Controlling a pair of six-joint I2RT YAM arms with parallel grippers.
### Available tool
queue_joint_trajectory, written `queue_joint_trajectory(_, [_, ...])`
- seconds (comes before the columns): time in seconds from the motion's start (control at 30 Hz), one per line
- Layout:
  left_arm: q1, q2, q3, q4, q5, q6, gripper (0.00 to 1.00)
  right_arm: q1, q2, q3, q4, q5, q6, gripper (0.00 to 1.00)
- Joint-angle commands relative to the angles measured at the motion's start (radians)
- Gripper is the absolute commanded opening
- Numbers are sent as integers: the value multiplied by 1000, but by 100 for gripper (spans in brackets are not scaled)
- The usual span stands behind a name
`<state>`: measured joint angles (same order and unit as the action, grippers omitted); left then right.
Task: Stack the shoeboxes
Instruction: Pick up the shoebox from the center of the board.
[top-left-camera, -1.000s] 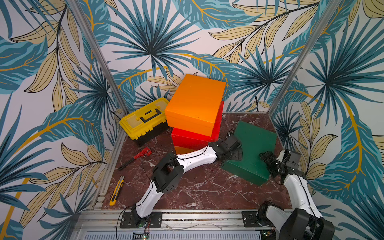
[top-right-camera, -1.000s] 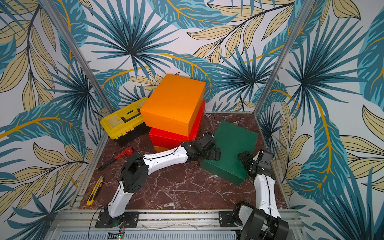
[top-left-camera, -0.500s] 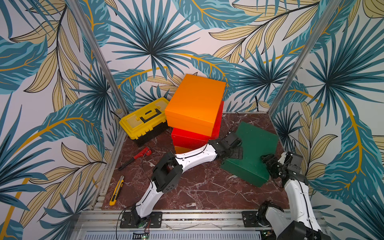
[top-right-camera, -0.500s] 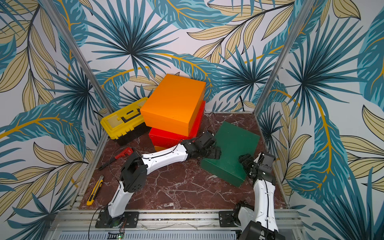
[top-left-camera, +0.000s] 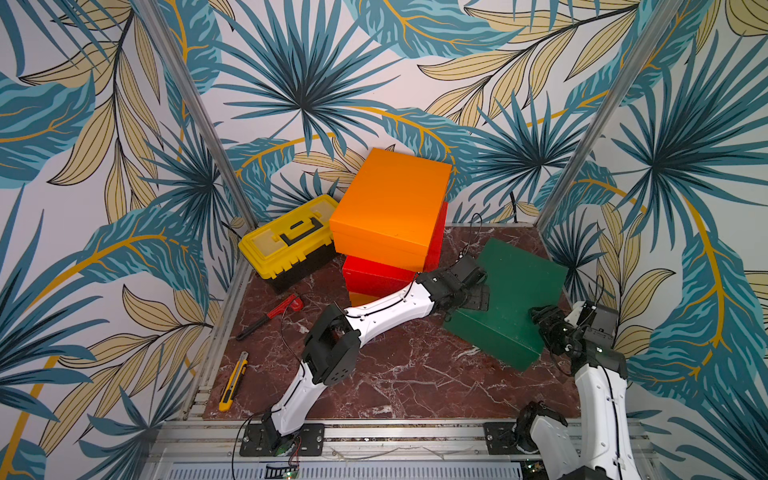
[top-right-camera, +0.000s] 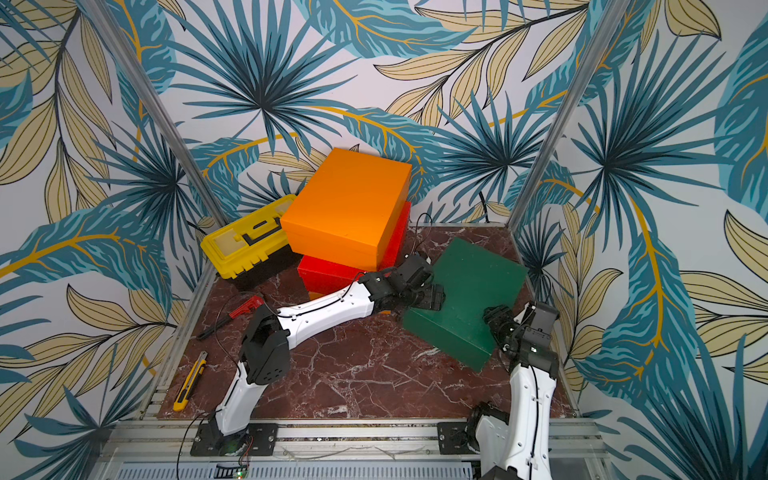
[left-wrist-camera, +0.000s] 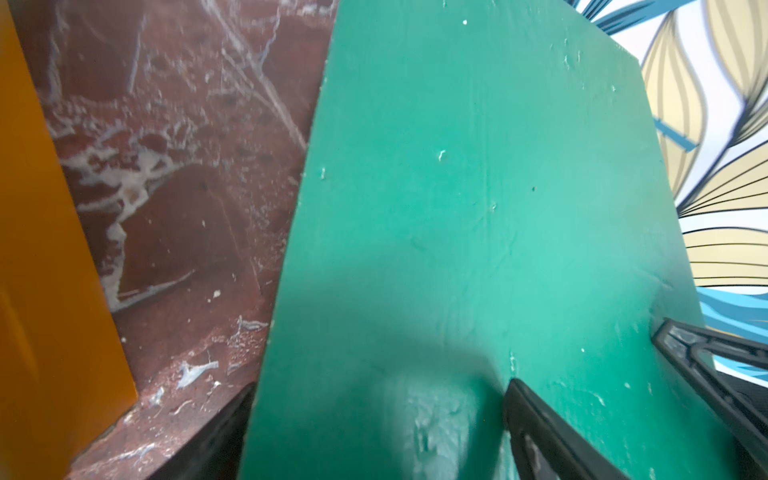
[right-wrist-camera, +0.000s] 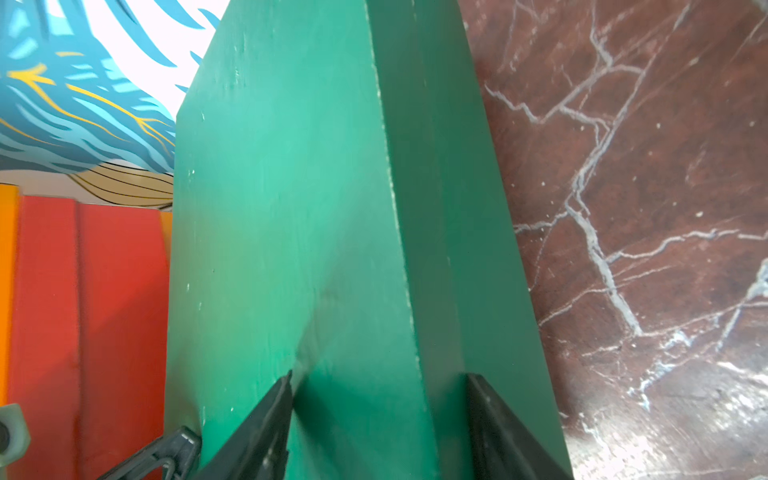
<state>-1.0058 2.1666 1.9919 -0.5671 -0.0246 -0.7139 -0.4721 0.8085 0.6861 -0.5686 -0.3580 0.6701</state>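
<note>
Green shoebox (top-left-camera: 517, 286) is seen at the right part of the table (top-left-camera: 395, 374), lid on, apart from the stack. Whether it lies flat or is raised cannot be told.

Stack is located at the back centre. Upper orange shoebox (top-left-camera: 390, 208) is set askew on the red shoebox (top-left-camera: 374, 278). Only a sliver of the lower orange shoebox (top-left-camera: 358, 297) is shown beneath.

Left gripper (top-left-camera: 476, 294) is placed at the green shoebox's stack-side edge. Jaws are spread wide across the box's thickness. In the left wrist view one finger (left-wrist-camera: 540, 440) is laid on the lid; the other is mostly hidden below the edge. A firm clamp cannot be confirmed.

Right gripper (top-left-camera: 540, 321) is placed at the box's near right corner. In the right wrist view its fingers (right-wrist-camera: 270, 428) are set either side of the box edge, one on the lid, one at the side wall, jaws partly open. Actual grip cannot be told.

Yellow toolbox (top-left-camera: 286, 245) is parked just beside the stack, on its left. Red-handled tool (top-left-camera: 286, 303) and yellow utility knife (top-left-camera: 232, 382) are laid along the table's left side, well apart from both grippers.
</note>
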Motion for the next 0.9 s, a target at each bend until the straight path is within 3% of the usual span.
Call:
queue_joint_trajectory(0.0, [-104,-51,73,199,211,-13,89,48,-22,47,8,-322,65,63])
queue_joint_trajectory(0.87, [-151,-102,174,200,123,54,88,110,-56,254,-28,-317,105,60])
